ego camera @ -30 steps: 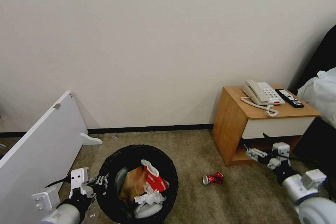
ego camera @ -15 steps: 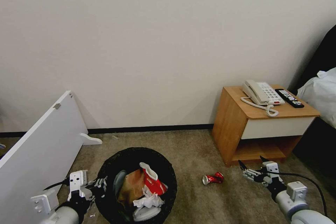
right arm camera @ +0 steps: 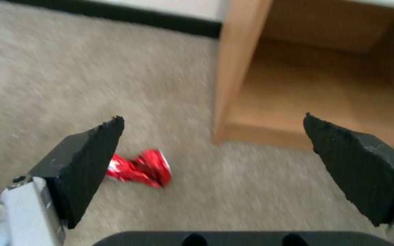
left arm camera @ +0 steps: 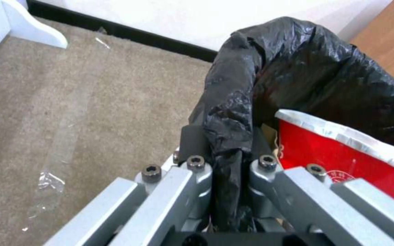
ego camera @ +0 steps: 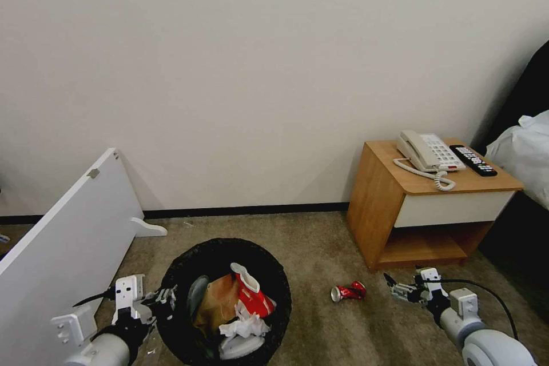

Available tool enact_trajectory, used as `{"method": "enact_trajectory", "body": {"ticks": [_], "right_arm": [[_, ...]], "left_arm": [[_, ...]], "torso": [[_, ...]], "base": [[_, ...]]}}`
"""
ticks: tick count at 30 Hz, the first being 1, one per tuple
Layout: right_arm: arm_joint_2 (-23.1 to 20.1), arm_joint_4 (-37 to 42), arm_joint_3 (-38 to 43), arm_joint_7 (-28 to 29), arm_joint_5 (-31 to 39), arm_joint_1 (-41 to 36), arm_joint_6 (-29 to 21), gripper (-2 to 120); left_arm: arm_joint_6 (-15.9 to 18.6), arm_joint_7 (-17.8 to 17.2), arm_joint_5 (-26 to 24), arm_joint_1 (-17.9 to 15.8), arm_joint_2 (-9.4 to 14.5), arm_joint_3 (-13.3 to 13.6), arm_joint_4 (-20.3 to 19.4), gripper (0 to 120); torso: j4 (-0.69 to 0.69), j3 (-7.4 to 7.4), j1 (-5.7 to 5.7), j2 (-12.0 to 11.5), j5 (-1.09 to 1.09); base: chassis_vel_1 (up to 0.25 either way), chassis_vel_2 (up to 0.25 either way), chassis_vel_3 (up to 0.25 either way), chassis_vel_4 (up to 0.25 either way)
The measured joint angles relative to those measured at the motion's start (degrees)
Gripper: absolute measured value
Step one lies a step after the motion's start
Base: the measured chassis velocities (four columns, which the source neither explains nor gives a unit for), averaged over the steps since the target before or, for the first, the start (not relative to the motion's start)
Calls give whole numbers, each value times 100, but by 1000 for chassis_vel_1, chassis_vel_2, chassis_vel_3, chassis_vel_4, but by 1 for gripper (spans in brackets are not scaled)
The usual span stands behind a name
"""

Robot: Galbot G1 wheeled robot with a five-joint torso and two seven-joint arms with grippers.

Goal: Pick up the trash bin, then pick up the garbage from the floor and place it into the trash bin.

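Observation:
The trash bin [ego camera: 189, 263], round with a black bag over its rim, sits low in the head view and holds a red-white packet [ego camera: 251, 294], a brown paper bag and white tissue. My left gripper [ego camera: 166, 299] is shut on the bin's bag-covered rim [left arm camera: 229, 119]. A crushed red can [ego camera: 347, 291] lies on the beige carpet floor [ego camera: 320, 251] to the bin's right. My right gripper [ego camera: 399, 289] hovers open just right of the can, low over the carpet. In the right wrist view the can [right arm camera: 139, 168] lies ahead beside one black pad [right arm camera: 87, 160].
A wooden nightstand [ego camera: 400, 206] with a phone [ego camera: 429, 151] and remote [ego camera: 473, 160] stands close behind the right gripper. A white panel [ego camera: 68, 240] leans at the left. A bed edge with white bedding [ego camera: 526, 148] is at far right.
My right gripper has come down from the nightstand's shelf height and moved left toward the can. The left gripper and bin have barely shifted.

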Motion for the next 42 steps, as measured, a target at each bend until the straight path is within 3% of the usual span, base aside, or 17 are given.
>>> {"method": "enact_trajectory", "body": {"ticks": [2,3,6,8,15,27,42], "right_arm": [[-5,-20,-38,84,3,32,-115,100],[5,-47,-77,199,5,95,-476,100],[72,-202,-97,196,-20,233,-916,100],[106,-286,-109,165,-21,304,-980,100],[206,-509,-197,69,-15,573,-1071,100],[818,-1847,-1161,-56,-102,1939,-1065,100],[1334,-3016,-1448,-214,-402,2485,-1049,100]], "left_arm": [[0,0,-3,-10,-4,7,0,4],[0,0,-5,-26,-7,20,0,4],[3,-1,-8,-48,-5,31,0,4],[4,-2,-10,-59,1,32,0,4],[7,-5,-41,-80,25,27,0,4],[18,-14,-76,-189,62,49,0,4],[21,-16,-94,-216,64,66,0,4]], "torso": [[-1,0,0,0,0],[-1,0,0,0,0],[-1,0,0,0,0],[-1,0,0,0,0],[-1,0,0,0,0],[1,0,0,0,0],[-1,0,0,0,-1]], "base": [[0,0,0,0],[0,0,0,0],[0,0,0,0],[0,0,0,0],[0,0,0,0],[0,0,0,0],[0,0,0,0]]}}
